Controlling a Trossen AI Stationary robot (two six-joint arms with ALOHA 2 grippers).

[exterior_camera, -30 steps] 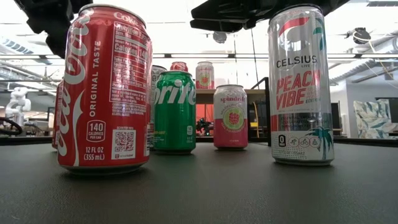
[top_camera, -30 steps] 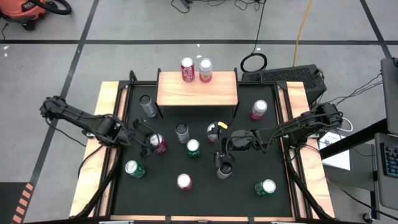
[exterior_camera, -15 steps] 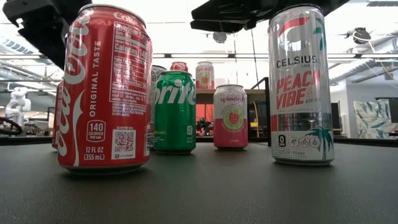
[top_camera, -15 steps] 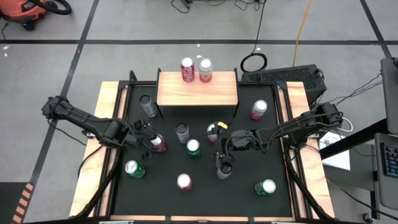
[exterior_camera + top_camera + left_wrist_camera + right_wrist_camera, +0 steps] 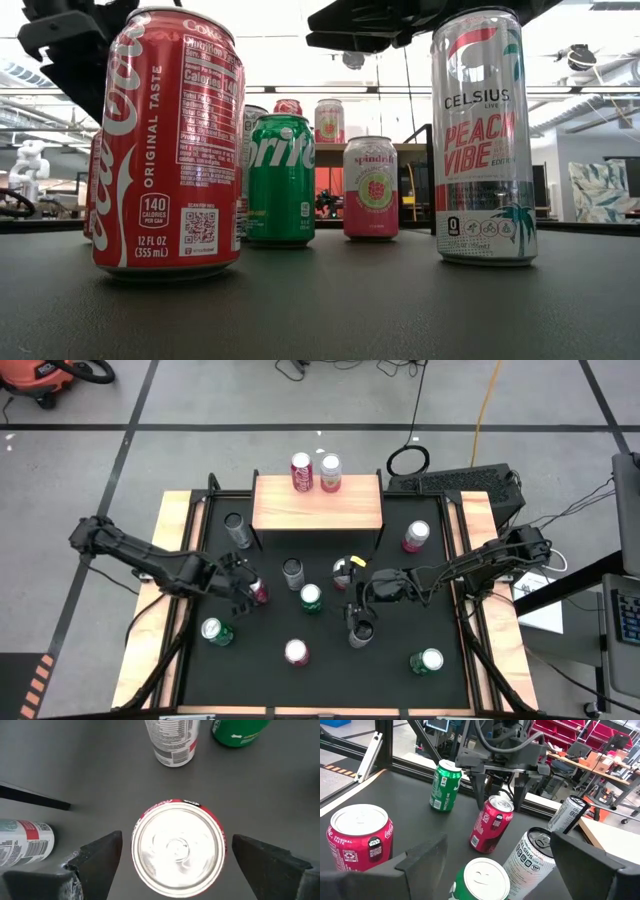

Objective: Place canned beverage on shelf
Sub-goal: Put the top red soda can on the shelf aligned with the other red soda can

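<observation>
Since the earlier frame, the left gripper [image 5: 247, 591] has advanced over the red can [image 5: 258, 591]; the right gripper [image 5: 357, 607] is stationary. High view: the shelf [image 5: 317, 505] carries two cans at the table's far edge. Left wrist view: wide fingers [image 5: 95, 857] flank the red can without contact. Right wrist view: fingers [image 5: 427, 852] wide, empty.

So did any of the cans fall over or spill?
No, nothing stands out. Every can is upright and dry, two already on the shelf. The open left gripper sits over a red can, and the right gripper is open too.
</observation>
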